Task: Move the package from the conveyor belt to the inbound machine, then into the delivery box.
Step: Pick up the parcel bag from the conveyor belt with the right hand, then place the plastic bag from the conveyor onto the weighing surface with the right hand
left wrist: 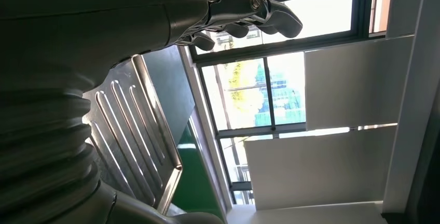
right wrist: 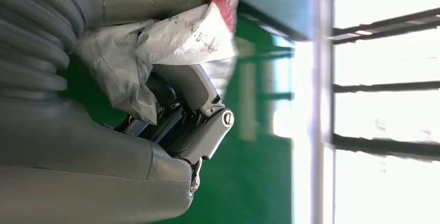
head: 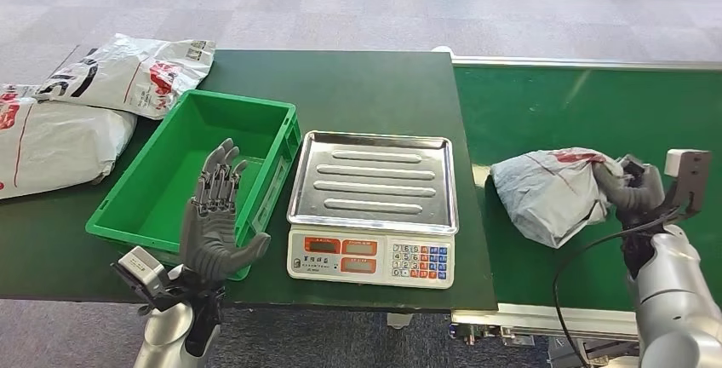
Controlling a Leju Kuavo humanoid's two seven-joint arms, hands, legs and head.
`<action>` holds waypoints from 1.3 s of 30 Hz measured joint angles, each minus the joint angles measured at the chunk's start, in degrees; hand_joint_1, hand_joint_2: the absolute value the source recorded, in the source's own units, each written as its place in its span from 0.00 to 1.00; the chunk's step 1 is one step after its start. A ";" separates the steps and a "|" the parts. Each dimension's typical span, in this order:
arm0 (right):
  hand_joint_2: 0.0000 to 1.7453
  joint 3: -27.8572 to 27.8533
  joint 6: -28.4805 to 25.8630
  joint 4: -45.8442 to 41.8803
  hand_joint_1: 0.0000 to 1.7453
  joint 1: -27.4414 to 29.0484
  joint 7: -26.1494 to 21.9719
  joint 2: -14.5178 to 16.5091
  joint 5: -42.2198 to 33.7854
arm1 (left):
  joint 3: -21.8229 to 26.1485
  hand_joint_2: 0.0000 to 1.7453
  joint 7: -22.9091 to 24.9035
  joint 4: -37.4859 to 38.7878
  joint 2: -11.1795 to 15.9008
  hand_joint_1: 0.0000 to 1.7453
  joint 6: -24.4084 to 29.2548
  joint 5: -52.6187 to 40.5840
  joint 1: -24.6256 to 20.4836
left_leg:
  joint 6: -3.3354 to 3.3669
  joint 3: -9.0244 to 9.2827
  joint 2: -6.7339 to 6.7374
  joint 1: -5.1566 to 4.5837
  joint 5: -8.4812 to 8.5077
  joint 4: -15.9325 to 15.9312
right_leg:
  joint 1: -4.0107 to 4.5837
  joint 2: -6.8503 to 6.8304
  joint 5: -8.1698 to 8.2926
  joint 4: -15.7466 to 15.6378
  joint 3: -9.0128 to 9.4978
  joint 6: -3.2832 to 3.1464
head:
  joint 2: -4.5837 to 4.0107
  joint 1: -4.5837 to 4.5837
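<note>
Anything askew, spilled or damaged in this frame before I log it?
Nothing stands out except the green bin, which sits at an angle. The grey package is crumpled where the right hand grips it on the conveyor belt, as soft mailers do. The scale sits squarely; the left hand is open, holding nothing.

This looks like a parcel-sorting station set up in an office-like room. A green conveyor belt adjoins a dark green table, where an electronic scale sits near the front edge beside a green crate. White mailer bags pile at the table's left edge. Grey carpet tiles cover the floor, and tall windows line a wall.
</note>
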 joint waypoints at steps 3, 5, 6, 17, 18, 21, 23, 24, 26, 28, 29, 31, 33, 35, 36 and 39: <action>1.00 0.09 -0.71 -4.04 1.00 -1.63 -0.96 0.99 -5.86 | 0.00 1.00 -0.28 -0.04 0.00 0.00 0.24 0.08 0.07 | 0.00 -0.04 -0.01 0.00 0.01 0.00 | 0.00 0.00 0.00 0.01 -0.04 0.00 | -0.01 0.00; 1.00 0.73 -0.89 -7.23 1.00 -2.66 0.06 1.74 -8.85 | 0.00 1.00 -0.32 -0.04 0.00 0.00 0.23 0.09 0.08 | -0.01 -0.06 0.00 0.00 0.01 0.00 | 0.00 0.01 0.00 0.02 -0.06 0.00 | 0.00 0.01; 1.00 1.41 -0.92 -8.79 1.00 -3.16 0.88 2.16 -9.90 | 0.00 1.00 -0.33 -0.03 0.00 0.00 0.23 0.09 0.08 | -0.01 -0.06 0.01 0.00 0.01 0.00 | 0.00 0.02 0.00 0.03 -0.07 0.00 | -0.01 0.01; 1.00 17.80 -2.98 -12.75 1.00 -11.83 8.76 10.96 -11.34 | 0.00 1.00 -0.48 0.45 -0.27 0.00 -0.31 0.04 -1.76 | -0.20 -0.01 0.28 0.06 0.16 -0.01 | 0.09 0.31 0.06 0.12 -0.25 -0.09 | 0.00 -0.01; 1.00 18.74 -2.56 -12.56 1.00 -12.25 9.31 11.72 -11.49 | 0.00 1.00 -0.48 0.46 -0.28 0.00 -0.31 0.00 -1.82 | -0.21 -0.07 0.18 0.08 0.18 -0.01 | 0.09 0.21 0.05 0.14 -0.25 -0.10 | 0.00 0.00; 1.00 21.74 -1.18 -11.46 1.00 -13.32 12.03 15.04 -11.59 | 0.00 1.00 -0.32 0.46 -0.29 0.00 -0.25 -0.25 -2.32 | -0.24 -0.12 0.24 0.10 0.19 -0.03 | 0.09 0.30 0.05 0.18 -0.33 -0.12 | 0.01 0.01; 1.00 24.03 -0.39 -10.17 1.00 -13.67 14.20 17.80 -11.28 | 0.00 1.00 -0.05 0.44 -0.30 0.00 -0.02 -0.36 -2.75 | -0.26 -0.09 0.38 0.10 0.18 -0.03 | 0.09 0.45 0.06 0.19 -0.39 -0.13 | 0.00 0.01; 1.00 25.15 0.00 -9.43 1.00 -13.70 15.14 19.18 -10.96 | 0.00 1.00 0.11 0.42 -0.31 0.00 0.10 -0.37 -2.87 | -0.27 -0.09 0.39 0.10 0.18 -0.03 | 0.09 0.47 0.05 0.19 -0.41 -0.13 | 0.00 -0.01; 1.00 27.30 0.84 -7.97 1.00 -13.60 16.39 21.72 -10.10 | 0.00 1.00 0.41 0.40 -0.31 0.00 0.26 -0.38 -2.96 | -0.27 -0.12 0.34 0.11 0.18 -0.04 | 0.09 0.41 0.04 0.19 -0.45 -0.14 | 0.00 -0.01; 1.00 29.38 1.55 -6.78 1.00 -13.46 17.06 24.00 -9.28 | 0.00 1.00 0.56 0.39 -0.32 0.00 0.28 -0.39 -3.09 | -0.27 -0.13 0.30 0.12 0.18 -0.04 | 0.10 0.37 0.02 0.19 -0.47 -0.17 | 0.01 -0.02; 1.00 30.41 1.85 -6.28 1.00 -13.36 17.46 24.96 -8.89 | 0.00 1.00 0.62 0.39 -0.32 0.00 0.28 -0.40 -3.18 | -0.27 -0.13 0.30 0.12 0.18 -0.04 | 0.11 0.36 0.02 0.19 -0.46 -0.18 | 0.01 -0.03; 1.00 32.32 2.25 -5.40 1.00 -13.10 18.49 26.49 -8.27 | 0.00 1.00 0.71 0.39 -0.33 0.00 0.28 -0.42 -3.33 | -0.27 -0.14 0.30 0.12 0.18 -0.04 | 0.10 0.35 0.01 0.19 -0.46 -0.19 | 0.00 -0.02; 1.00 33.91 2.36 -4.56 1.00 -12.80 19.38 27.45 -7.91 | 0.01 1.00 0.79 0.38 -0.32 0.00 0.28 -0.43 -3.38 | -0.27 -0.16 0.29 0.11 0.18 -0.04 | 0.08 0.35 0.01 0.19 -0.45 -0.19 | -0.01 -0.01; 1.00 35.12 2.45 -3.74 1.00 -12.60 20.09 28.10 -7.73 | 0.01 1.00 0.87 0.37 -0.32 0.00 0.28 -0.46 -3.41 | -0.27 -0.17 0.29 0.09 0.18 -0.03 | 0.07 0.35 0.02 0.18 -0.45 -0.18 | 0.00 -0.01; 1.00 35.56 2.56 -3.42 1.00 -12.53 20.35 28.34 -7.66 | 0.01 1.00 0.90 0.35 -0.32 0.00 0.28 -0.48 -3.43 | -0.26 -0.17 0.29 0.09 0.18 -0.03 | 0.06 0.35 0.02 0.18 -0.45 -0.18 | 0.00 -0.01; 1.00 36.24 2.87 -2.79 1.00 -12.43 20.60 28.83 -7.53 | 0.00 1.00 0.92 0.27 -0.31 0.00 0.28 -0.53 -3.44 | -0.26 -0.16 0.29 0.08 0.18 -0.02 | 0.06 0.34 0.03 0.18 -0.45 -0.17 | 0.00 -0.01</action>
